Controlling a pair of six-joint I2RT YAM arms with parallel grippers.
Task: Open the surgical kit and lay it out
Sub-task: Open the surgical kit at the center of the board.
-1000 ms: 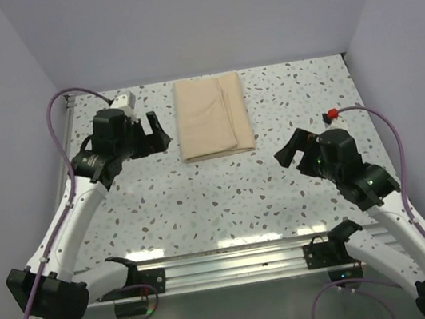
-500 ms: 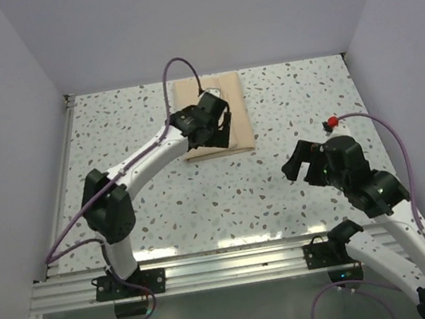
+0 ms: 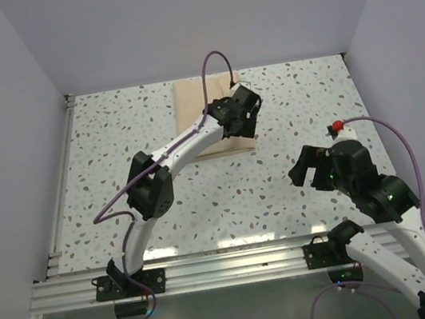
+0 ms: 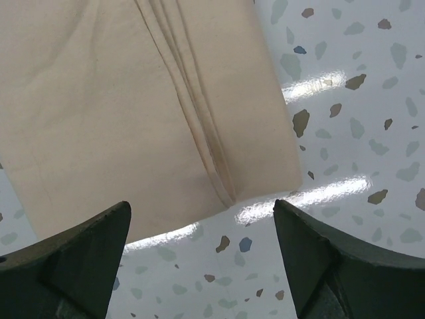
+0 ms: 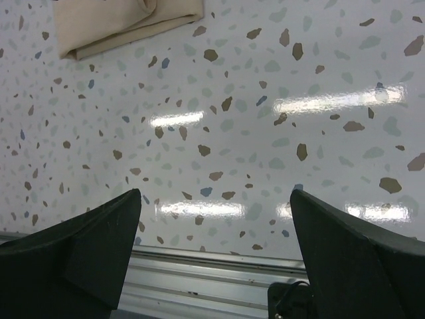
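Cloth wrap, folded: near edge just beyond left gripper's spread, empty jaws. Right gripper: spread, empty, well apart.

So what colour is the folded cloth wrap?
The cloth wrap is plain beige-tan, clearest in the left wrist view.

The folded beige-tan cloth wrap lies at the middle of the speckled desk's far edge. The left gripper is over its near-right corner, the right gripper well apart near the right edge.
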